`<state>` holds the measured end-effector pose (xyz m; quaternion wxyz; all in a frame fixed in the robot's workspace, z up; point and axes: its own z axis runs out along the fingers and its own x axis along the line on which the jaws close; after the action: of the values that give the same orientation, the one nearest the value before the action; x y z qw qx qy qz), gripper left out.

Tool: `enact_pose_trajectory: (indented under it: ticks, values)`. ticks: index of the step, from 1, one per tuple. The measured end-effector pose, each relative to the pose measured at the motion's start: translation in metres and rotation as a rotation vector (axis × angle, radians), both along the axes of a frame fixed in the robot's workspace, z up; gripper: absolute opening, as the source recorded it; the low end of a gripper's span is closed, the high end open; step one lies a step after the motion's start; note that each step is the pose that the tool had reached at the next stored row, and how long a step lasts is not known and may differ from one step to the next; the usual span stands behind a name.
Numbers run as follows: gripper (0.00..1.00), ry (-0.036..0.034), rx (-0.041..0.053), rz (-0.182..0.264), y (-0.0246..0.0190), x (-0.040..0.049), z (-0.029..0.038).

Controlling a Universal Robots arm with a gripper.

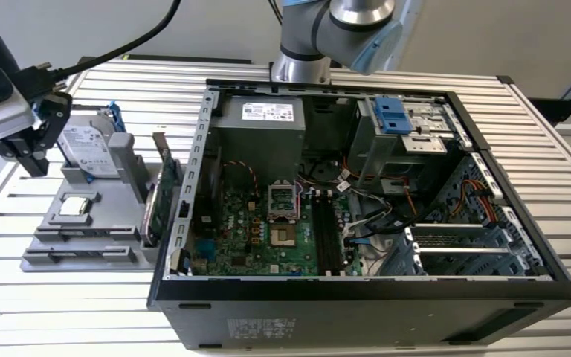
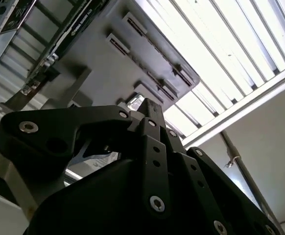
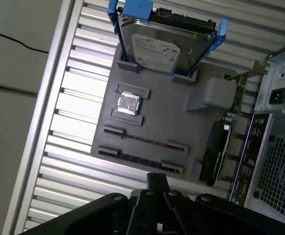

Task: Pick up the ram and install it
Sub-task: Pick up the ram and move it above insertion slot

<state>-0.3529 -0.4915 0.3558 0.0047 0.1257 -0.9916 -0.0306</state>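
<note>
A grey parts holder (image 1: pixel 117 223) lies on the slatted table at the exterior view's left of the open computer case (image 1: pixel 365 290). The ram (image 3: pixel 145 142) stands on edge in the holder's slots as a long, thin dark strip. A second such strip (image 3: pixel 140 160) sits in the row beside it. My gripper (image 1: pixel 36 168) hangs above the holder's outer end, away from the case, with its fingers together and nothing between them. In both wrist views the fingertips (image 3: pixel 157 179) (image 2: pixel 150 105) point at the holder from a distance. Black memory slots (image 1: pixel 326 234) run across the motherboard.
The holder also carries a silver hard drive in a blue bracket (image 1: pixel 87 152), a small square chip (image 1: pixel 77 204) and a green expansion card (image 1: pixel 164 182) standing next to the case wall. Cables (image 1: pixel 375 216) crowd the case's interior. The arm's base (image 1: pixel 300 44) stands behind the case.
</note>
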Motion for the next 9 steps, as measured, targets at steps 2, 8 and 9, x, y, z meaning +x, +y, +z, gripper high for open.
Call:
enact_pose_trajectory:
  ticks: [2,8,9]
  values:
    - [0.00,0.0000,0.0000,0.022,0.0000,0.0000,0.0000]
    - [0.00,-0.0001,-0.0001,0.091,0.0000,0.0000,0.0000]
    - [0.00,0.0000,-0.0002,0.103,0.0000,0.0000,0.0000]
